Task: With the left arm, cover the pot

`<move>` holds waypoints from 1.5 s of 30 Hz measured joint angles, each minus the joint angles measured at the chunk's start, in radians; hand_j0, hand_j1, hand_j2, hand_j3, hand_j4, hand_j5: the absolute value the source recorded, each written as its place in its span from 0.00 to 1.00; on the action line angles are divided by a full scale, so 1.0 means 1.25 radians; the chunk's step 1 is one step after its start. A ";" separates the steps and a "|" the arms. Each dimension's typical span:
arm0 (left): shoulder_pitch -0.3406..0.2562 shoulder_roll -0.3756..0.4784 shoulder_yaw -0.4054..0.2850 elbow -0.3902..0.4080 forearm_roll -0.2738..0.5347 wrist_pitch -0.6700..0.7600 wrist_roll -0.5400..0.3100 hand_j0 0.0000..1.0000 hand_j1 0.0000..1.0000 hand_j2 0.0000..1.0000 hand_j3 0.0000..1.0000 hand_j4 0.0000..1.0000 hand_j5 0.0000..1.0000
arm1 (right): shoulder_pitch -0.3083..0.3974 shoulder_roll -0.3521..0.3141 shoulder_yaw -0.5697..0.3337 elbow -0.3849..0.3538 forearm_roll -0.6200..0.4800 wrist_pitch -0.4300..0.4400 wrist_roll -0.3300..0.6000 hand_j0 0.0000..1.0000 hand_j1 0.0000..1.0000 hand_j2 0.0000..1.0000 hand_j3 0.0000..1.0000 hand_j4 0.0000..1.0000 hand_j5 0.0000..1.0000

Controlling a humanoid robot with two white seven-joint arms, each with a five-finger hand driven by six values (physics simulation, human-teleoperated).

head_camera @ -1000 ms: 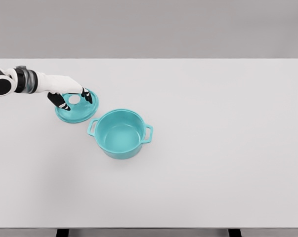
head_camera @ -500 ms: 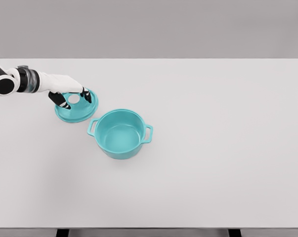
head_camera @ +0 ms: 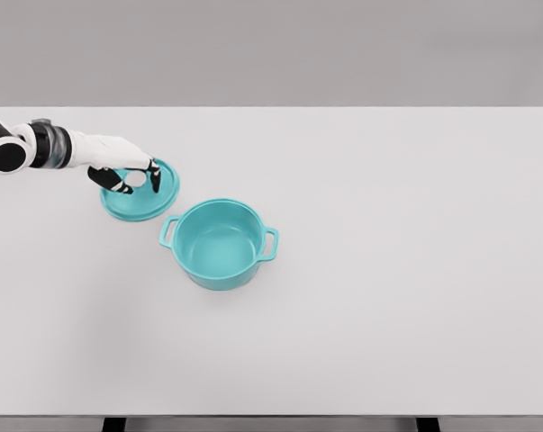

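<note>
A teal pot (head_camera: 220,244) with two side handles stands open on the white table, left of the middle. Its teal lid (head_camera: 141,202) is just up and to the left of it, close to the pot's left handle. My left hand (head_camera: 136,179) reaches in from the left edge and sits on top of the lid. Its dark fingertips (head_camera: 154,176) are curled around the pale knob at the lid's centre. The lid looks slightly tilted under the hand. The right arm does not show.
The white table (head_camera: 397,270) spans nearly the whole view, with its front edge at the bottom and a grey wall behind. The only objects on it are the pot and the lid.
The fingers have drawn tighter around the lid's knob. The lid has shifted slightly upward in the picture with the hand. The pot has not moved.
</note>
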 measured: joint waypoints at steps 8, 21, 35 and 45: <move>-0.007 0.010 -0.002 -0.004 -0.002 -0.010 -0.001 0.51 0.51 0.51 0.51 0.51 0.51 | 0.000 0.000 0.000 0.000 0.000 0.000 0.000 1.00 1.00 1.00 1.00 1.00 1.00; -0.036 0.046 -0.001 -0.013 0.013 -0.087 -0.004 0.52 0.52 0.52 0.52 0.52 0.52 | 0.000 0.000 0.000 0.000 0.000 0.000 0.000 1.00 1.00 1.00 1.00 1.00 1.00; -0.069 0.098 -0.001 -0.168 0.107 -0.092 -0.058 0.53 0.53 0.53 0.53 0.53 0.53 | 0.000 0.000 0.000 0.000 0.000 0.000 0.000 1.00 1.00 1.00 1.00 1.00 1.00; -0.094 0.122 0.000 -0.275 0.178 -0.092 -0.060 0.53 0.53 0.53 0.53 0.53 0.53 | 0.000 0.000 0.000 0.000 0.000 0.000 0.000 1.00 1.00 1.00 1.00 1.00 1.00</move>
